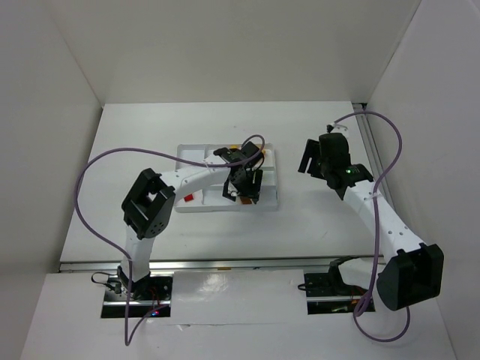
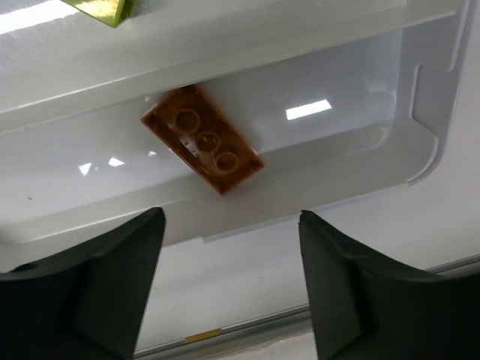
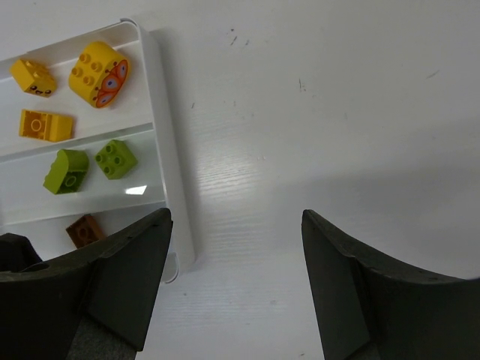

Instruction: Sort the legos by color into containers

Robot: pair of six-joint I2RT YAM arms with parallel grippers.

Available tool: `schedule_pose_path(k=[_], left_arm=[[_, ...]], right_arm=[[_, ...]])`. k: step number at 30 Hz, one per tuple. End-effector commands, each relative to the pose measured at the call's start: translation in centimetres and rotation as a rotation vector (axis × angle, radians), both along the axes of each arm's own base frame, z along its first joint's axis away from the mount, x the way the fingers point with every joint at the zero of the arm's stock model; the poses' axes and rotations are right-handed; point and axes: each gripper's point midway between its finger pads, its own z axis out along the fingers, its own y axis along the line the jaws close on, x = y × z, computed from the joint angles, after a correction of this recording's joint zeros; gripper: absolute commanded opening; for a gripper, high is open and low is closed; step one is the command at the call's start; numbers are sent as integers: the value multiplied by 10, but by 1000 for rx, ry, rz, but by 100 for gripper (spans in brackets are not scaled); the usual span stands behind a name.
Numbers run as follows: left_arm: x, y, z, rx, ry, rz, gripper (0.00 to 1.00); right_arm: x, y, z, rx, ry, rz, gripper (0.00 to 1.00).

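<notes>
Seen from above, the white table [image 1: 150, 135] carries one translucent tray [image 1: 196, 154] near its centre.

Two arms reach over the table.
- **Left gripper** [image 2: 231, 225]: hangs over the tray's 5 o'clock part. Its jaws are spread wide and it holds and touches nothing.
- **Right gripper** [image 3: 236, 225]: hangs over bare table at 3 o'clock of the tray. Its jaws are likewise spread wide and it is empty.

Legos, counted in the right wrist view, each colour in its own narrow section:
- Three yellow: a large round one with an orange face [image 3: 99, 73], a small brick [image 3: 33, 76] and a flat brick [image 3: 46, 124].
- Two lime green: [image 3: 66, 171] and [image 3: 115, 158].
- One brown brick [image 3: 84, 230], which the left wrist view shows lying askew on the section floor beyond the left gripper's fingertips.

One red brick [image 1: 189, 198] lies at the tray's 8 o'clock corner, seen from above.
</notes>
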Motion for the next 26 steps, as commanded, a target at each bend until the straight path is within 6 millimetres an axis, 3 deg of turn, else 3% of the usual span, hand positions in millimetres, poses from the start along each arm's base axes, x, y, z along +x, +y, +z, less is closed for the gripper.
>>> schedule_pose_path(k=[1,2,6,7,8,9,10,11,13,15,17,18,21,22,23,26], left_arm=[[5,3,10,9,-32,33,87],[5,3,14,17,-55,32,97],[8,5,48,-15,-109,53,98],[13,3,73,-54,-160,60,98],[13,5,84,-63,-180,65,98],[13,7,99,-78,-206,70,98],[13,11,114,-89,-235,78,98],[14,21,145,-111,-315,85,98],[14,35,180,-126,-408,99,98],[9,63,219,-125,-524,103,98],[1,79,238,-134,-579,122,98],[-2,96,258,-149,-643,156,98],[-5,128,268,-121,-726,254,98],[-12,145,281,-139,-768,309,98],[-15,153,274,-135,-772,357,99],[-25,181,281,-163,-850,459,99]], right_arm=[[0,1,10,5,-33,12,77],[0,1,10,5,-33,12,77],[-2,-1,11,7,-35,0,80],[-3,-3,10,9,-27,-19,85],[-2,-8,10,11,-30,-47,85],[-4,-16,8,-7,-22,-96,97],[-7,-21,9,2,-21,-144,100],[-7,-25,12,-1,-26,-177,100],[-10,-37,17,-16,-50,-247,100],[-14,-42,13,-26,-48,-270,100],[-15,-43,17,-27,-61,-278,100],[-17,-44,16,-27,-61,-278,100],[-17,-51,17,-42,-66,-304,100],[-17,-55,18,-59,-73,-325,100],[-17,-57,18,-66,-75,-333,100],[-15,-58,18,-89,-67,-317,100]])
